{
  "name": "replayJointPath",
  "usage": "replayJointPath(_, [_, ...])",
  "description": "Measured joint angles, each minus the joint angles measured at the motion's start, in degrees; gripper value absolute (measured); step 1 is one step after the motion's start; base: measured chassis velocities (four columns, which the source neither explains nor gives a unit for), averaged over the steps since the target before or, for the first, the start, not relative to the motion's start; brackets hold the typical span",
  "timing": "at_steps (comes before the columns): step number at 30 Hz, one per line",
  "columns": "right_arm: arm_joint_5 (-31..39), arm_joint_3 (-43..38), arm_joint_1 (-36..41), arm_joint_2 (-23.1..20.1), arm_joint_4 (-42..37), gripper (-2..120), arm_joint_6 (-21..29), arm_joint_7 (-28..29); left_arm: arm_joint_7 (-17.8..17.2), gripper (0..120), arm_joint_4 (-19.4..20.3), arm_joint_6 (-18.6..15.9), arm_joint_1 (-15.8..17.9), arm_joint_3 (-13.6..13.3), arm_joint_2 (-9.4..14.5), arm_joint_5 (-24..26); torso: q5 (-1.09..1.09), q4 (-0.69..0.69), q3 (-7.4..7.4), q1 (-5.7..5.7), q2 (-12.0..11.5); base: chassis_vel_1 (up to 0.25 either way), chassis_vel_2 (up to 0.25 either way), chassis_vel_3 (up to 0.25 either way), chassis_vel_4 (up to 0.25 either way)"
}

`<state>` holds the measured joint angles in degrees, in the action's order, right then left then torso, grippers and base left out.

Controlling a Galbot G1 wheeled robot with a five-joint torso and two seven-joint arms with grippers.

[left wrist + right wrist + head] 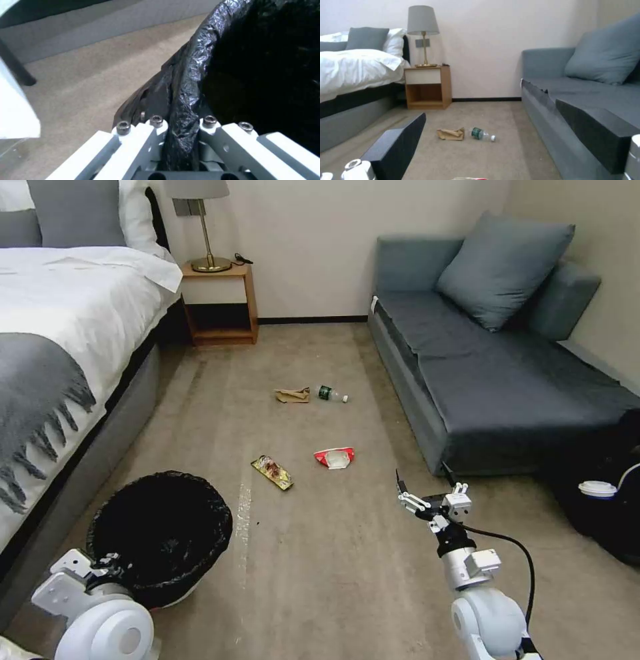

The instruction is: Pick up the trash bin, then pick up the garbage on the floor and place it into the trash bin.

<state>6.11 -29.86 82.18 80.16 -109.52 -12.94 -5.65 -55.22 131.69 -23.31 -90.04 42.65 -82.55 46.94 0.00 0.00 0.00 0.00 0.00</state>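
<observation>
The trash bin (160,533), white and lined with a wrinkly black bag, is at the lower left beside the bed. My left gripper (107,568) is shut on its near rim; in the left wrist view its fingers (153,130) straddle the bagged rim (186,95). Garbage lies on the floor: a tan paper bag (293,395), a small bottle (331,394), a red-and-white packet (335,457) and a yellow-brown wrapper (272,472). My right gripper (427,497) hangs open, right of the packet and nearer me. The right wrist view shows the paper bag (450,134) and bottle (481,134) ahead.
A bed (60,313) runs along the left and a grey sofa (500,373) along the right. A wooden nightstand (220,303) with a lamp stands at the back wall. A black bag with a white lid (598,489) sits at the far right.
</observation>
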Motion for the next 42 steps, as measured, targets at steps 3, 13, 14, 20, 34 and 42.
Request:
replayJointPath(3, [0.0,0.0,0.0,0.0,0.0,100,0.0,0.0,0.0,0,0.0,0.0,0.0,-0.1,0.0,0.0,0.00,0.00,0.00,0.00,0.0,-0.081,0.108,0.094,-0.094])
replayJointPath(13, [0.0,0.1,0.0,0.0,0.0,100,-0.2,0.0,0.0,0,0.0,0.1,0.0,-0.2,-0.2,0.0,0.00,0.00,0.00,0.00,0.0,-0.102,0.102,0.095,-0.097])
replayJointPath(14, [0.0,0.1,0.0,0.0,0.0,100,-0.1,0.0,0.0,0,0.0,0.1,0.0,-0.2,-0.2,0.0,0.00,0.00,0.00,0.00,0.0,-0.093,0.086,0.087,-0.088])
replayJointPath(20, [0.1,0.1,0.0,0.0,0.0,100,-0.1,0.1,0.1,0,0.1,0.2,-0.1,-0.1,-0.3,0.0,0.00,0.00,0.00,0.00,0.0,-0.107,0.110,0.105,-0.113])
replayJointPath(34, [0.1,0.3,0.0,0.1,0.0,100,-0.2,0.1,0.1,0,0.3,0.3,-0.3,-0.2,-0.4,-0.1,0.00,0.00,0.00,0.01,0.0,-0.130,0.131,0.139,-0.125])
replayJointPath(42, [0.1,0.4,0.0,0.0,-0.1,100,-0.2,0.0,0.1,0,0.4,0.3,-0.4,-0.2,-0.5,-0.1,0.00,0.00,0.00,0.00,0.0,-0.121,0.125,0.124,-0.129])
